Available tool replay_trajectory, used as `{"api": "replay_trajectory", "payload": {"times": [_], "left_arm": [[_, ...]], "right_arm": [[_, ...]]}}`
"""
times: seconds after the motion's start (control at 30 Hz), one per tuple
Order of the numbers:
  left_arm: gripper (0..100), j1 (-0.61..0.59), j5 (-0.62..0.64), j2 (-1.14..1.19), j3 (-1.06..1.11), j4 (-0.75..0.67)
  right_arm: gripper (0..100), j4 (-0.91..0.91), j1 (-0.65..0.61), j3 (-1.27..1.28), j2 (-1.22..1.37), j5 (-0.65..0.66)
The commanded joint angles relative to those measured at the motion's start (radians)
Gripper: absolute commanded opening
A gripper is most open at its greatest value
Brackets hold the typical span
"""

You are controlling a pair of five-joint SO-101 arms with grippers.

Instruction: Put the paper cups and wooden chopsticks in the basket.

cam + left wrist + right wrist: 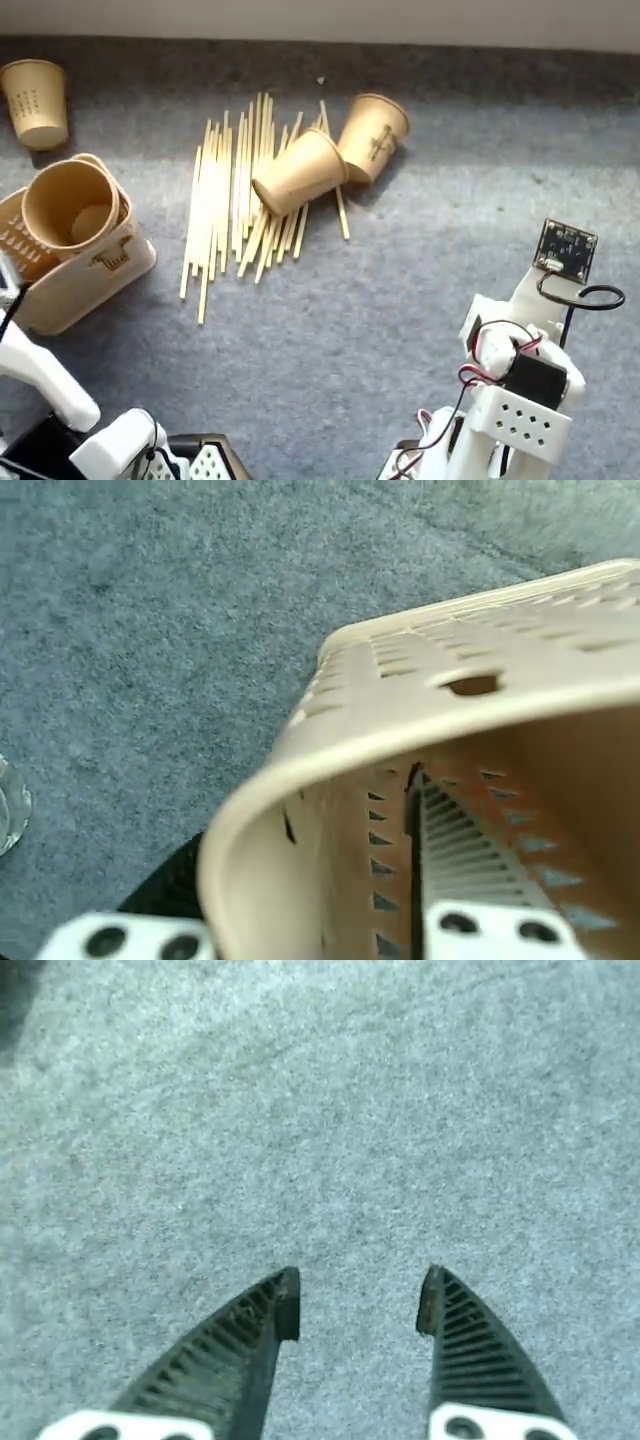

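- Left gripper (300, 880) is at the basket's wall, one jaw inside and one outside, opening to let go (the basket sits tilted, a paper cup (68, 205) already upright in it).
- Right gripper (357, 1305) hangs partly open and empty over bare grey carpet (320, 1110).
- Wooden chopsticks (225, 200) lie fanned mid-table, a nearer cup (300, 172) and a farther cup (373, 135) on their sides across them; a fourth cup (35, 102) lies beyond the basket.
- Best approach, on this evidence: pinch the nearer cup's rim and lift straight up before crossing, so the sticks stay put.
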Motion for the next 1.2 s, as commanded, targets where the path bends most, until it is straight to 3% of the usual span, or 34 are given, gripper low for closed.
{"api": "replay_trajectory", "payload": {"times": [0.0, 0.17, 1.17], "left_arm": [[25, 0.09, 0.074, 0.001, -0.021, 0.057], [25, 0.117, 0.149, -0.002, -0.182, 0.117], [25, 0.033, 0.149, -0.012, -1.11, 0.405]], "right_arm": [[20.3, -0.019, -0.01, -0.004, -0.015, -0.002], [20.3, -0.019, -0.01, -0.004, -0.015, -0.002], [20.3, -0.021, -0.012, -0.005, -0.015, -0.002]]}}
